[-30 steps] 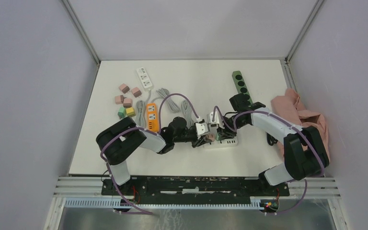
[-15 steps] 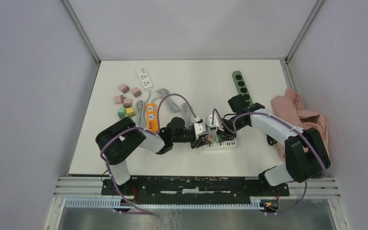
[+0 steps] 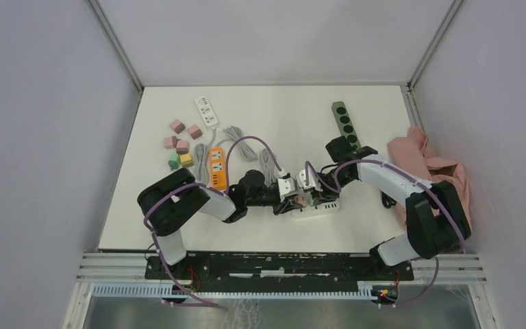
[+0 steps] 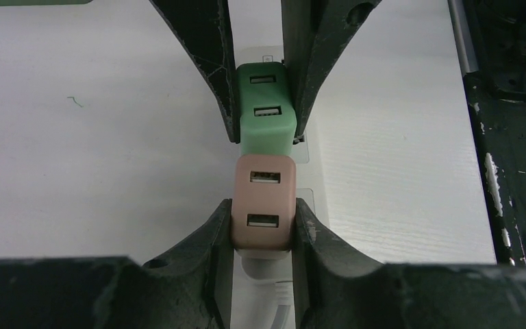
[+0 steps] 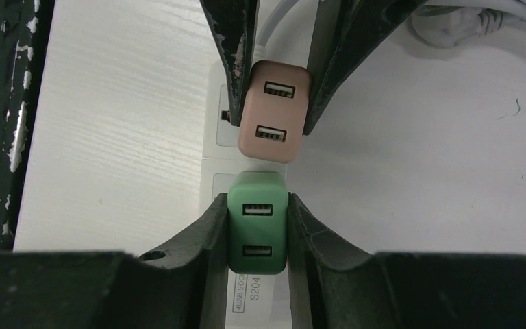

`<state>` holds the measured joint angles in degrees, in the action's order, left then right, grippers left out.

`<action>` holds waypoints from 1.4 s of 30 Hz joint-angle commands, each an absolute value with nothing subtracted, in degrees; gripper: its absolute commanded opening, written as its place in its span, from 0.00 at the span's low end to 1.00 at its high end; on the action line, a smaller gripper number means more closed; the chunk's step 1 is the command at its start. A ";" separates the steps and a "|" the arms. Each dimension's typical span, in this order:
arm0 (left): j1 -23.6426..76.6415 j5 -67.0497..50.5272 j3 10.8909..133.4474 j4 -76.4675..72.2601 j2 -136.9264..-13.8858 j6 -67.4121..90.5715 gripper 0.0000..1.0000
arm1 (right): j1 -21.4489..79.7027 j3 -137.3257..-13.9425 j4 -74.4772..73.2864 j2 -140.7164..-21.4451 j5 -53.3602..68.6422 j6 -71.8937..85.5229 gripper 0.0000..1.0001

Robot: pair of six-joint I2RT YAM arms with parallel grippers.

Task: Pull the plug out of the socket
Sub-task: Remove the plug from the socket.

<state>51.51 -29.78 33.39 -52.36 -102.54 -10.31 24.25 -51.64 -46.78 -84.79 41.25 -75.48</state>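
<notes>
Two square plastic USB charger plugs, one pink and one green, are seen seated end to end in a white plastic power strip lying mid-table, towards the near edge of the white table. The left gripper is clamped on the pink plug, the right gripper on the green. A clean release is likeliest if one plug is drawn straight out of its socket, without rocking, while the strip is pinned down through the other.
</notes>
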 commanded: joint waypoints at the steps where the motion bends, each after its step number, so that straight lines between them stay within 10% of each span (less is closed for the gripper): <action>1: 51.29 -28.10 33.09 -49.75 -104.06 -10.19 0.03 | 30.09 -53.93 -44.80 -85.23 43.51 -65.55 0.00; 7: 51.30 -27.31 32.30 -49.91 -103.95 -10.15 0.03 | 25.89 -55.16 -37.46 -85.48 41.23 -53.48 0.00; 16: 51.13 -27.78 32.96 -48.76 -105.14 -10.88 0.03 | 24.20 -50.63 -50.33 -82.76 46.19 -77.05 0.00; 25: 51.13 -27.30 32.82 -48.16 -105.38 -10.88 0.03 | 24.05 -56.67 -40.72 -84.92 47.20 -52.54 0.00; 36: 51.12 -27.10 34.22 -46.50 -104.93 -10.38 0.04 | 22.32 -54.73 -51.49 -80.23 55.00 -70.40 0.00; 42: 51.08 -23.42 35.05 -46.87 -99.79 -1.07 0.55 | 19.48 -64.74 -66.00 -83.03 48.47 -70.13 0.00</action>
<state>50.96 -27.92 34.57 -51.77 -103.09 -7.57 22.04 -58.33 -55.79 -82.46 48.88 -68.55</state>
